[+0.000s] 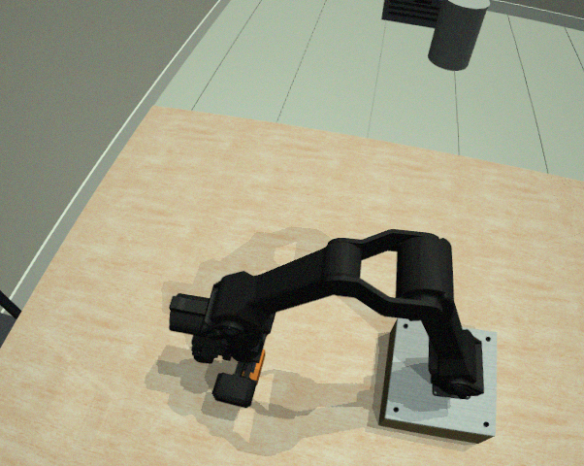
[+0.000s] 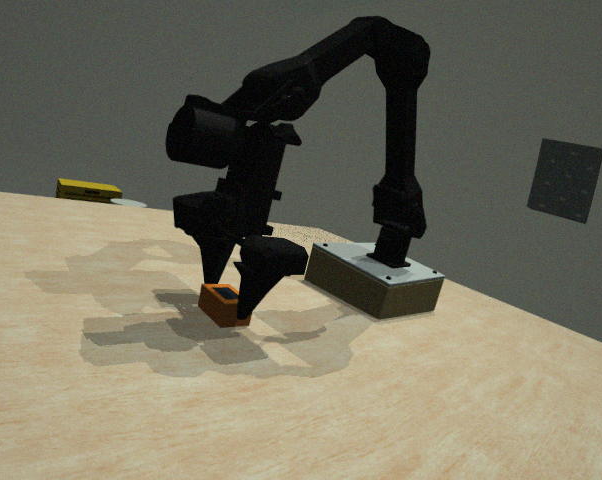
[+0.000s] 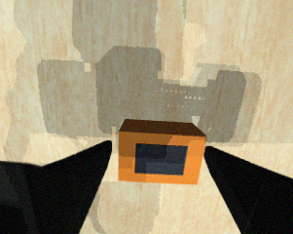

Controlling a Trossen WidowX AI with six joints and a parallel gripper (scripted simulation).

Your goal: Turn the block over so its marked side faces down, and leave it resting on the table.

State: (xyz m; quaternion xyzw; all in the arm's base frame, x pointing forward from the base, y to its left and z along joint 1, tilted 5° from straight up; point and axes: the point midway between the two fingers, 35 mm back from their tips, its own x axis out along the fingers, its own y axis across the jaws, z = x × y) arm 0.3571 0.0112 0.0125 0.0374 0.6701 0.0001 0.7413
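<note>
Your gripper [image 3: 156, 163] straddles the orange block [image 3: 161, 155], one finger [image 3: 80, 175] to its left and the other to its right, jaws wide and not yet touching it. The block rests on the table [image 2: 446, 387], its dark marked side up. Grasp, flip and release remain.

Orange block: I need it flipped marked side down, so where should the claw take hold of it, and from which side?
Grip the orange block across its two plain side faces, coming straight down from above. It lies flat on the table with the dark marked panel facing up, and the open claw already straddles it, one finger on each side. That leaves the marked face free to rotate downward.
</note>
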